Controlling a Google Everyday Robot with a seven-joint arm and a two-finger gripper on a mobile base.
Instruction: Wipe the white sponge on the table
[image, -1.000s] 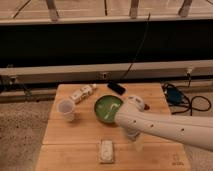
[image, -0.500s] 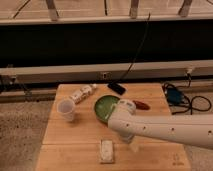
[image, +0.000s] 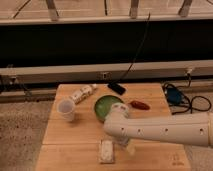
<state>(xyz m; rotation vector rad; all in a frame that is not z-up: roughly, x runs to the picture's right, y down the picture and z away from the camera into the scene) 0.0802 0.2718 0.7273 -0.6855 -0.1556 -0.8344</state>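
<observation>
Lot: white sponge, gripper, table
white sponge is laid flat near the table's 6 o'clock edge; gripper is held just beside it at 3 o'clock, jaws spread wide, nothing gripped; green bowl is set at the sponge's 12 o'clock

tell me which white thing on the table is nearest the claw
The sponge, lying flat near the table's front edge, just beside the claw. The cup and the tube sit farther back.

Likely a robot test lab: wooden tabletop on speckled floor, loose cables at 3 o'clock, white robot arm, its pincer at 6 o'clock.
</observation>
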